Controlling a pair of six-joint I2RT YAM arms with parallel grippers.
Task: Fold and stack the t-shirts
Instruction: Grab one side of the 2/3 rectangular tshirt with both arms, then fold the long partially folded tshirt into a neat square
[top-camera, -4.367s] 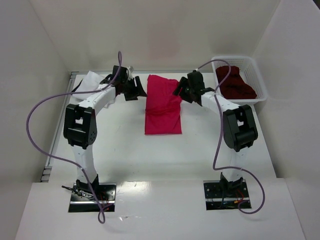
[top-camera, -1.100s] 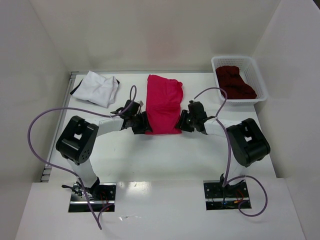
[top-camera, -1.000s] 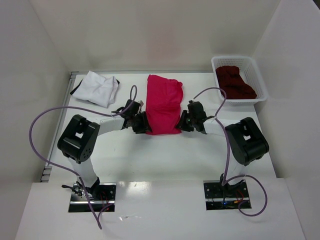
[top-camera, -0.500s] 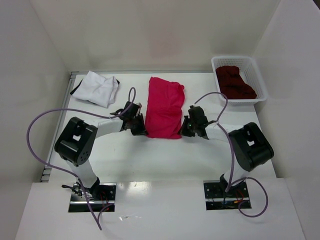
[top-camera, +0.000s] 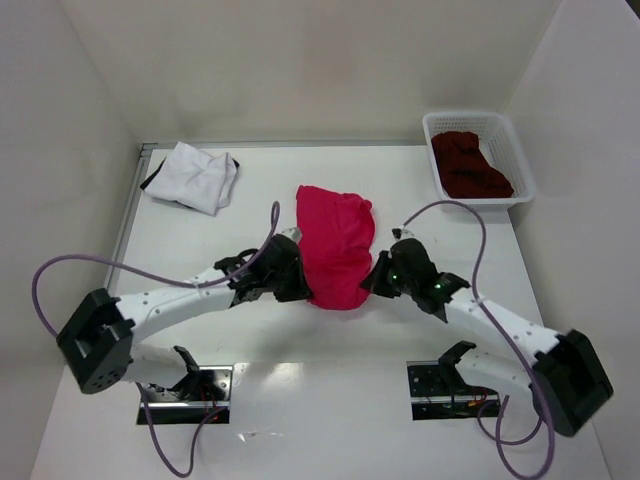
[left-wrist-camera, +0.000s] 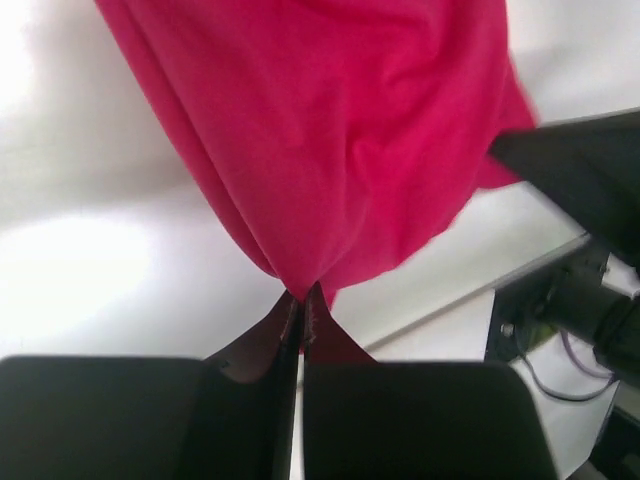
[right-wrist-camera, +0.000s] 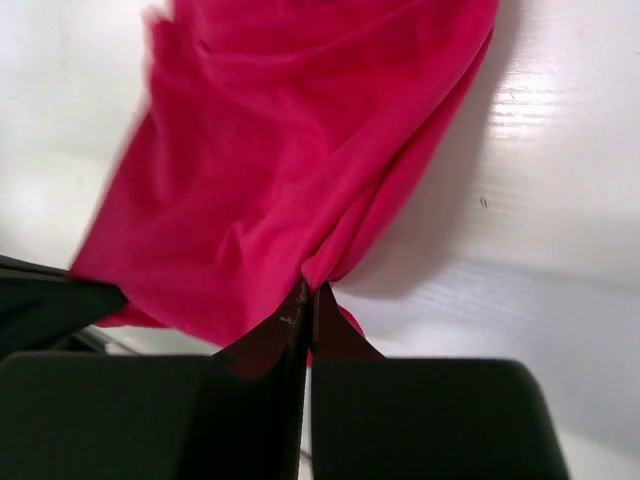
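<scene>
I have the left gripper (left-wrist-camera: 300, 308) and right gripper (right-wrist-camera: 308, 298) each pinching a near corner of the crimson t-shirt (top-camera: 335, 240), which is bunched mid-table (top-camera: 200, 240). The white t-shirt (top-camera: 192, 175) lies far left, and the maroon t-shirt (top-camera: 470, 168) is in the basket (top-camera: 468, 116).

Right gripper (right-wrist-camera: 307, 295): jaws pressed together, pinching a fold at the cloth's near edge.
Crimson-red t-shirt (right-wrist-camera: 300, 140): bunched, creased, fanning away from the pinch.
Table (right-wrist-camera: 560, 200): white, glossy, shadowed beside the shirt.
</scene>
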